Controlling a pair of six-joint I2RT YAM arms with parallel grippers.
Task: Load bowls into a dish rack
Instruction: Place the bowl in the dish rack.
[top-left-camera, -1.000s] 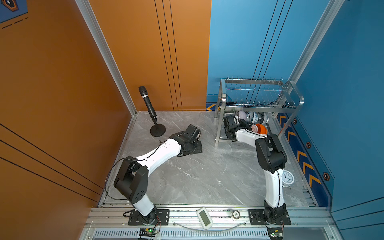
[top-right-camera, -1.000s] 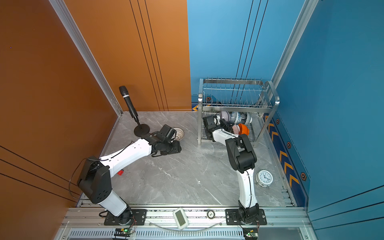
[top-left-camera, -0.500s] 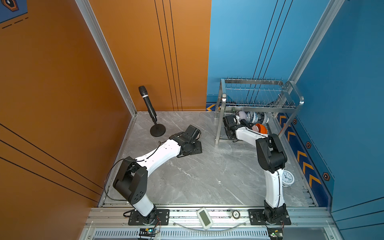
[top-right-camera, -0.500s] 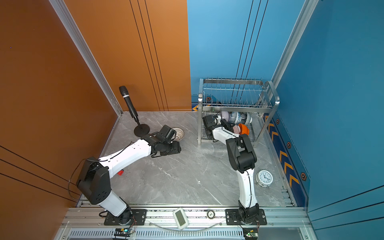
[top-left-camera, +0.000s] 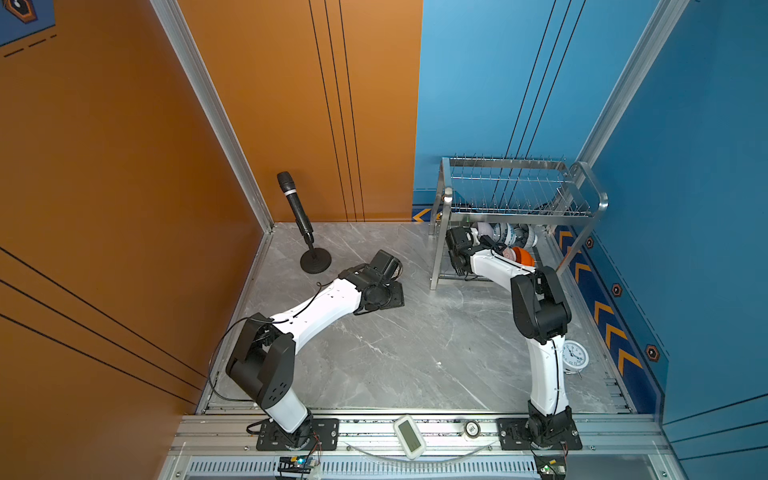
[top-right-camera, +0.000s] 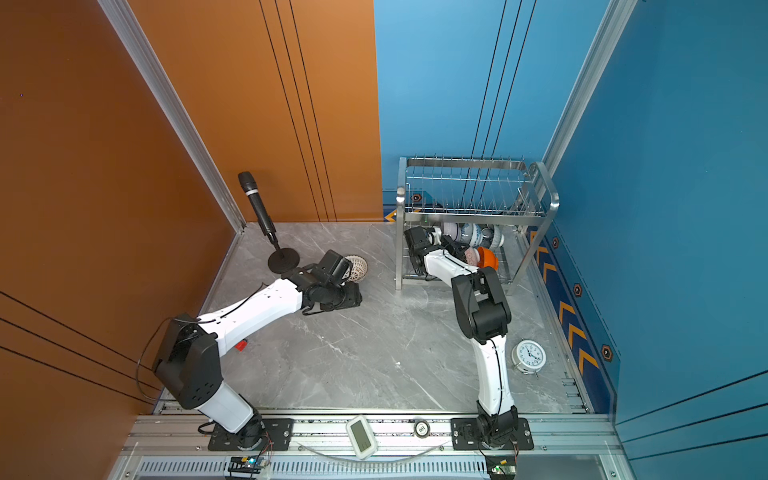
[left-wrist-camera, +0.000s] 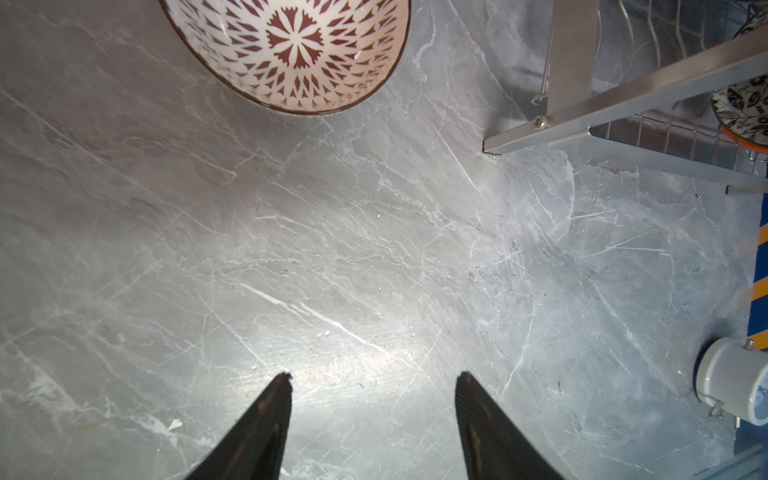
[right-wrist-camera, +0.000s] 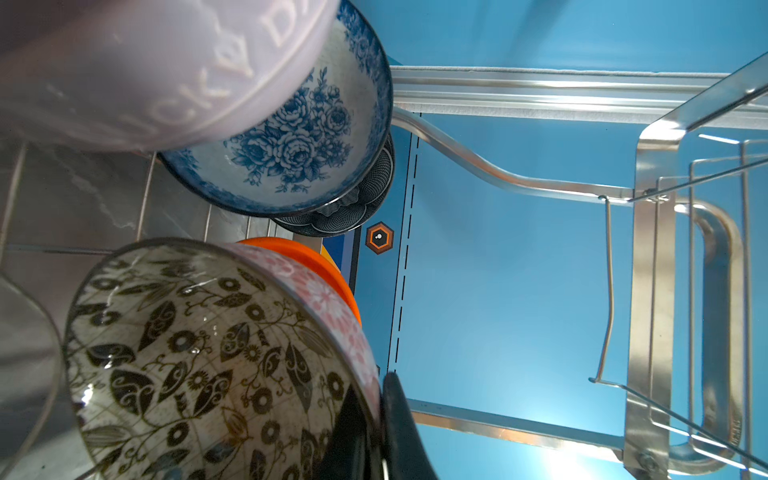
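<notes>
Clamped tight with the right gripper (right-wrist-camera: 376, 415) on the rim of the black-and-white leaf-patterned bowl (right-wrist-camera: 199, 353): one black finger inside the rim, one outside. Held on edge in the lower tier of the dish rack (right-wrist-camera: 652, 257), close against the pink floral bowl (right-wrist-camera: 320, 262) behind. Alongside, in a second row on edge: pale lilac bowl (right-wrist-camera: 145, 70), blue-and-white floral bowl (right-wrist-camera: 299, 153), dark blue petal-shaped bowl (right-wrist-camera: 365, 203), overlapping one behind another. Narrow gap between the two rows; a little more room past the rims toward the looped side handle (right-wrist-camera: 715, 291). Upper tier (top-left-camera: 515, 195) of upright prongs close above the right arm (top-left-camera: 494, 266) in both top views. Spread apart at the left gripper (left-wrist-camera: 374, 375), nothing between the fingers, low over the grey marble tabletop (left-wrist-camera: 374, 249). Ahead of the fingertips, well apart: white lattice-patterned bowl (left-wrist-camera: 291, 45), resting on the marble, clear of the rack's flat leg (left-wrist-camera: 569, 62). Broad open marble between the two arms; microphone stand (top-left-camera: 315, 262) near the orange wall, alarm clock (top-right-camera: 528, 355) just beside the right arm.
</notes>
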